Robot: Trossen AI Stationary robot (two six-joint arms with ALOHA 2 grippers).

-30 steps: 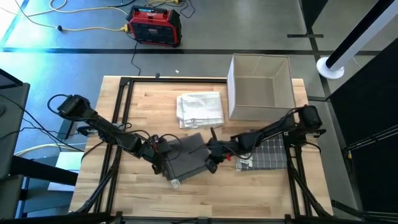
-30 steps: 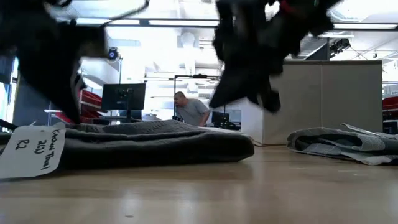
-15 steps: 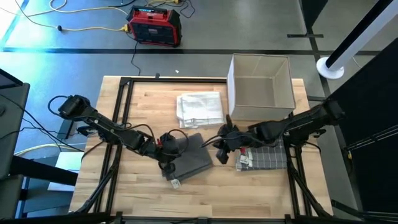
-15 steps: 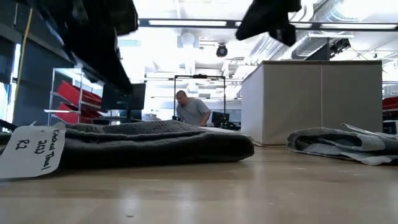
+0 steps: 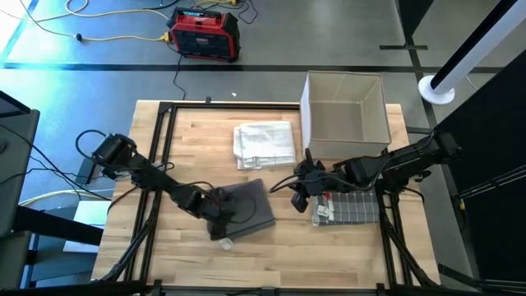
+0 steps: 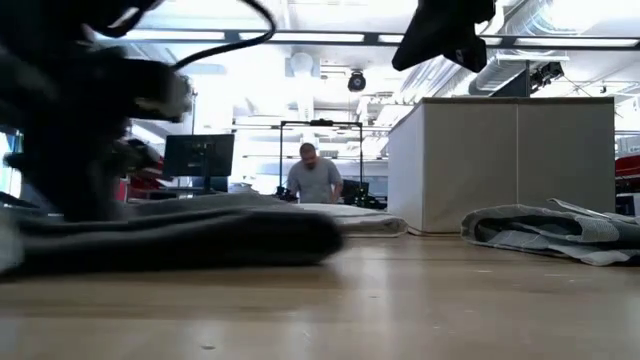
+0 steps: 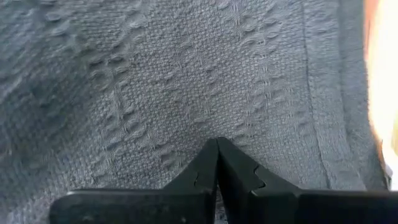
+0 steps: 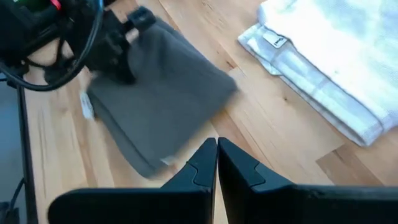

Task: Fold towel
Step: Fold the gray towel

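Note:
A folded dark grey towel (image 5: 251, 204) lies flat on the wooden table, left of centre; it also fills the left wrist view (image 7: 186, 74) and shows in the low view (image 6: 200, 235). My left gripper (image 5: 218, 220) is shut and sits low on the towel's near left part. My right gripper (image 5: 297, 197) is shut and holds nothing. It hangs above the table just right of the grey towel (image 8: 161, 81) and shows high up in the low view (image 6: 440, 35). My left gripper rests its shut fingertips (image 7: 217, 146) on the towel's top layer (image 7: 217, 121), near the towel's near left corner. The fingers slant down from the table's left. The towel lies flat on the table under them.
A folded white towel (image 5: 265, 144) lies toward the far edge, beside an open beige box (image 5: 345, 115) at the far right. A folded checked towel (image 5: 357, 204) lies under the right arm. A person stands in the room behind (image 6: 315, 180). Bare wood lies along the near edge.
My right gripper has left the grey towel, rising and going toward the table's right edge. My left gripper rose off the towel, then came down toward the near edge onto its near left part. The towel now lies flat and has shifted a little on the table.

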